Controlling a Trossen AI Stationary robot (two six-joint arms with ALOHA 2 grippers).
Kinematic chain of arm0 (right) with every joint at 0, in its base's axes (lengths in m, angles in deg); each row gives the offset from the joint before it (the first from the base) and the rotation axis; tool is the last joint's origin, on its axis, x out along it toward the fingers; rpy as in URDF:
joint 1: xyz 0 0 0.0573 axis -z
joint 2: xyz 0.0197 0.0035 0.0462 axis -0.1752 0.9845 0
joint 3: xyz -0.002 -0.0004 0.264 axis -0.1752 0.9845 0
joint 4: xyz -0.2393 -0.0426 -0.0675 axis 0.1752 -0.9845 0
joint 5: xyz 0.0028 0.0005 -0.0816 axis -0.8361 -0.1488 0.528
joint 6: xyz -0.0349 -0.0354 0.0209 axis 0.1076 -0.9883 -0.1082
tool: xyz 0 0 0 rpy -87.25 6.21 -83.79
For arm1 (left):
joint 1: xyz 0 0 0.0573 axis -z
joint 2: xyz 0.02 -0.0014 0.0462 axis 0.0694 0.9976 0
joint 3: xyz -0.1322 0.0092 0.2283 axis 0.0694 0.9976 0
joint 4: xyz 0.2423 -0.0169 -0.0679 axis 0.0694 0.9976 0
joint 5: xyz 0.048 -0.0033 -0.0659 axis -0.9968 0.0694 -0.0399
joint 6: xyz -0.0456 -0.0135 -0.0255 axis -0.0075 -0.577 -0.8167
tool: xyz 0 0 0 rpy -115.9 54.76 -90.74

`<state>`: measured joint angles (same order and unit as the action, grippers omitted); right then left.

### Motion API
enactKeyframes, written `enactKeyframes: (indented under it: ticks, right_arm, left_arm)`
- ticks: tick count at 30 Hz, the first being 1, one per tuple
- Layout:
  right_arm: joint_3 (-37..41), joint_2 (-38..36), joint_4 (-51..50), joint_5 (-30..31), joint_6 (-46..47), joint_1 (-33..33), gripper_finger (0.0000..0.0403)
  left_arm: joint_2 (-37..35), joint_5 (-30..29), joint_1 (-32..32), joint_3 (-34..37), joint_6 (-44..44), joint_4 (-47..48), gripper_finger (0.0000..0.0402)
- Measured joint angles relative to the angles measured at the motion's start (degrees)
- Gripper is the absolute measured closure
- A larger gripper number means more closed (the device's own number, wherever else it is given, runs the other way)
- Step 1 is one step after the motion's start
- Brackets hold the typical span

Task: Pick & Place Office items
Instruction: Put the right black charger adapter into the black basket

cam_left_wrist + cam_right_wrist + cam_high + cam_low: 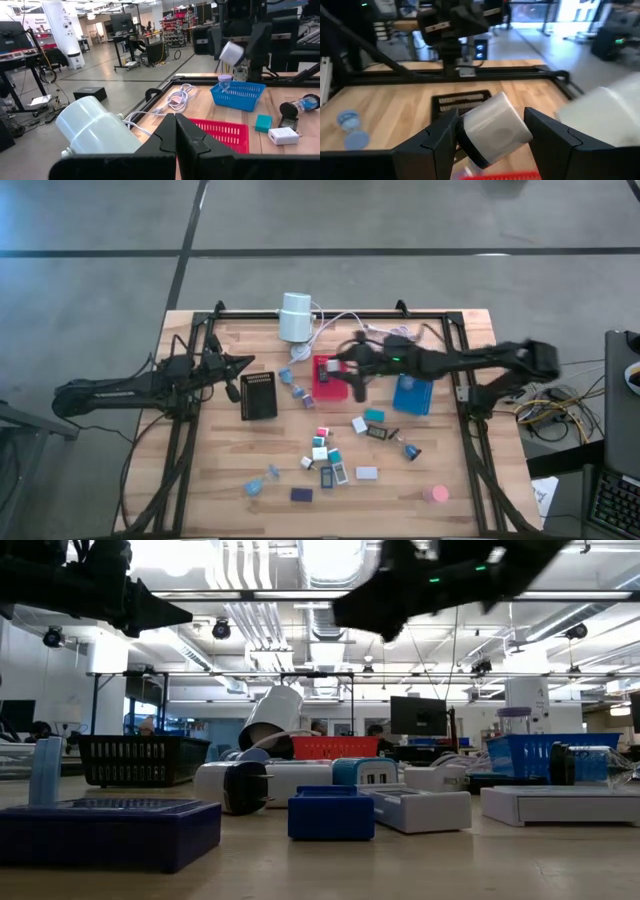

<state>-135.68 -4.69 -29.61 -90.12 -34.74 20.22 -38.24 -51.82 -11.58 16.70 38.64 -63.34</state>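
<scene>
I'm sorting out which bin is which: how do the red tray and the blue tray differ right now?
The red tray sits left of the blue tray in the high view. The right tool, part open around a white cylinder, hovers at the red tray's edge; nothing hangs over the blue tray. Both are small mesh-walled baskets on the table.

arms: dark, slim | right arm point(470, 360): green light | tool fingers: black

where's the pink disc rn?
High view: the pink disc lies near the table's front edge on the right side, apart from the others, right of a white block.
</scene>
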Motion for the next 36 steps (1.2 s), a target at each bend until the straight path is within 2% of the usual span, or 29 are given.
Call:
enactKeyframes:
  ticks: [4,11,14,26,36]
  right_arm:
    - [-10.3,10.1,-1.0,-6.3,1.0,0.0,0.0204]
    - [-28.8,24.6,-10.6,-12.5,1.1,-0.1,0.0204]
    - [-35.0,29.8,-13.2,-13.5,1.8,-0.2,0.0204]
    - [-54.4,46.8,-24.2,-13.3,3.3,-1.6,0.0204]
    - [-71.5,57.2,-38.6,-5.0,2.9,-4.0,0.0204]
  left_arm:
    - [0.0,0.0,0.0,0.0,0.0,0.3,0.0401]
    - [0.0,0.0,0.0,0.0,1.8,0.8,0.0401]
    - [0.0,0.0,0.0,0.0,1.7,0.8,0.0401]
    - [-0.1,0.2,0.0,0.0,1.9,0.6,0.0401]
    - [-0.2,0.2,0.0,0.0,1.8,-0.9,0.0401]
